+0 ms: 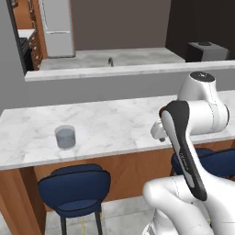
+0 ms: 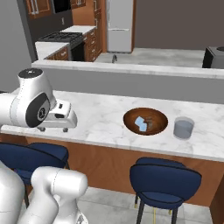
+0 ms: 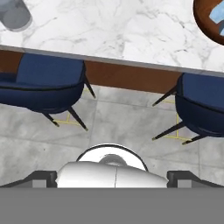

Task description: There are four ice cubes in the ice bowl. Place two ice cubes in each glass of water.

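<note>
One glass of water stands alone on the left of the marble counter; it also appears at the top left of the hand view as a glass. The other glass stands just right of the ice bowl. Pale-blue ice cubes lie inside the bowl. The hand view catches the bowl's edge and one ice cube at its top right. My gripper hangs over the floor, short of the counter's front edge, well left of the bowl, pointing down. It is open and holds nothing, its fingertips far apart.
Dark blue stools stand under the counter's front edge, over a grey tiled floor. A raised grey ledge runs behind the counter. Beyond it are a worktop with a faucet, a fridge and a stove.
</note>
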Robot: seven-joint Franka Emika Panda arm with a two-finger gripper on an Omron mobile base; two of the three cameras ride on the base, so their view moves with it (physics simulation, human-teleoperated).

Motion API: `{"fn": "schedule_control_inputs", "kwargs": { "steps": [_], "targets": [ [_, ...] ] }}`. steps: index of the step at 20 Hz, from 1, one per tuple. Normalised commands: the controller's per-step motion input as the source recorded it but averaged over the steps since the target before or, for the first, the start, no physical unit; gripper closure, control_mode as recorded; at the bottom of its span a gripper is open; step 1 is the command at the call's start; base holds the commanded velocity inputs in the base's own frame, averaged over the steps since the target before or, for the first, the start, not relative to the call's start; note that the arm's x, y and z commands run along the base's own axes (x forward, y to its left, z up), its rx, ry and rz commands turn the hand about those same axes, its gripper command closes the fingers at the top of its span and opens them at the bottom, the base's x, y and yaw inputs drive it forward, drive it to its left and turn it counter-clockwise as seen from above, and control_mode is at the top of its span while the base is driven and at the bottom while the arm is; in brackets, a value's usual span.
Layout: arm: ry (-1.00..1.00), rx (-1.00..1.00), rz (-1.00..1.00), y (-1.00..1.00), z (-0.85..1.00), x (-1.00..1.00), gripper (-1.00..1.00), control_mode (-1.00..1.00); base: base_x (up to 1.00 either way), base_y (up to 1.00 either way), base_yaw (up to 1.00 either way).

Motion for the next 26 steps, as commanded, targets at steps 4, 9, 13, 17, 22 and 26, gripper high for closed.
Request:
{"fn": "schedule_control_inputs", "kwargs": {
  "steps": [4, 9, 13, 17, 22, 26],
  "targets": [
    [0.00, 0.00, 0.00, 0.00, 0.00, 0.00, -1.00, 1.00, 0.55, 0.00, -0.03],
    [0.00, 0.00, 0.00, 0.00, 0.00, 0.00, -1.00, 1.00, 0.47, 0.00, -0.03],
    [0.00, 0.00, 0.00, 0.00, 0.00, 0.00, -1.00, 1.00, 0.40, -0.06, -0.02],
    [0.00, 0.00, 0.00, 0.00, 0.00, 0.00, -1.00, 1.00, 0.31, -0.15, -0.02],
    [0.00, 0.00, 0.00, 0.00, 0.00, 0.00, -1.00, 1.00, 0.29, -0.03, -0.02],
    [0.00, 0.00, 0.00, 0.00, 0.00, 0.00, -1.00, 1.00, 0.32, 0.00, -0.04]
  ]
}}
